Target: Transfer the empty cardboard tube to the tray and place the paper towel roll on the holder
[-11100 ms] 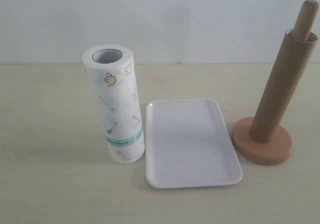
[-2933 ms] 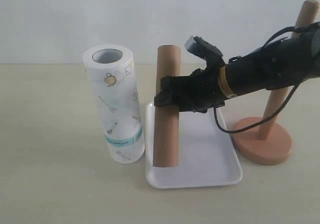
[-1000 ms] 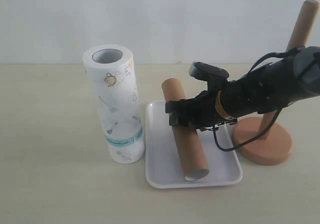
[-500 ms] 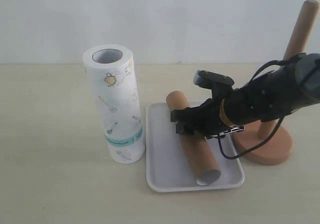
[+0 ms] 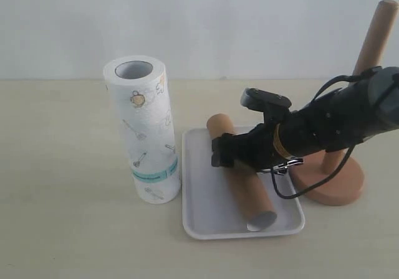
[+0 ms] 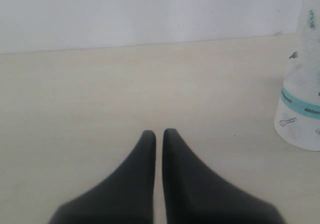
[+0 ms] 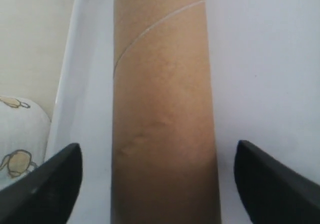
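1. Pale bench (image 5: 62, 229), open at its left: one upright white printed paper towel roll (image 5: 146, 129) just beside one shallow white tray (image 5: 202, 210). One brown cardboard tube (image 5: 240, 185) lies in the tray. One wooden dowel holder (image 5: 330, 179) stands on the tray's other side.
2. Left end effector (image 6: 159, 134) pressed together over bare bench.
3. Right end effector (image 7: 159, 159) spread, straddling the tube without touching.
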Tool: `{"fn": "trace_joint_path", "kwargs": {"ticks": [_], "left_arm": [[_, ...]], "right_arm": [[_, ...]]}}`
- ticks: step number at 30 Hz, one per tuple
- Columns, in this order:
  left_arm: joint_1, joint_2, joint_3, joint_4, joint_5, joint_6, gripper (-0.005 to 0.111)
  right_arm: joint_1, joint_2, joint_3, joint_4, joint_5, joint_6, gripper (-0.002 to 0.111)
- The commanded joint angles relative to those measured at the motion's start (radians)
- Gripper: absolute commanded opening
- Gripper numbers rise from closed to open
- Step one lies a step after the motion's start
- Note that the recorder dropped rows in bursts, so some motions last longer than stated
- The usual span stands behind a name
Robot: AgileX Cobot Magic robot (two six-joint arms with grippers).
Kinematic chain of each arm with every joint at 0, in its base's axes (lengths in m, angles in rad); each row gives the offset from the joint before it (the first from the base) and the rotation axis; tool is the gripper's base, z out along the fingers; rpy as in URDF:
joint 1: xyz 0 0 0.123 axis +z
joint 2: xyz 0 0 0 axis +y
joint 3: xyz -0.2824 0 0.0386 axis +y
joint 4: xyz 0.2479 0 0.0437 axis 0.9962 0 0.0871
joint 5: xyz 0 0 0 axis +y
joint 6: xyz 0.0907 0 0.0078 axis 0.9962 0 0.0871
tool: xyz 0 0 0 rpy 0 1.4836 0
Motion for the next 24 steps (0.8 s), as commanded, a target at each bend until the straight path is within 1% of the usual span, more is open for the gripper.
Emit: {"fn": "trace_joint_path", "kwargs": {"ticks": [1, 6, 15, 22, 23, 24], "left_arm": [[0.004, -0.003, 0.003, -0.003, -0.006, 0.002, 0.004], [0.004, -0.003, 0.003, -0.003, -0.006, 0.002, 0.004], [0.004, -0.003, 0.003, -0.003, -0.006, 0.002, 0.004], [0.004, -0.003, 0.003, -0.003, -0.006, 0.002, 0.004], [0.004, -0.003, 0.003, -0.003, -0.006, 0.002, 0.004], [0.004, -0.003, 0.003, -0.003, -0.006, 0.002, 0.004]], "right_arm": [[0.001, -0.004, -0.011, -0.005, -0.025, -0.004, 0.089], [0.001, -0.044, -0.049, -0.008, -0.078, -0.004, 0.089], [0.001, -0.21, -0.049, -0.021, -0.065, -0.004, 0.089], [0.001, -0.364, -0.049, -0.021, -0.151, -0.004, 0.088], [0.001, -0.392, -0.049, -0.021, -0.177, -0.004, 0.087], [0.001, -0.418, -0.049, -0.021, -0.202, -0.004, 0.083]]}}
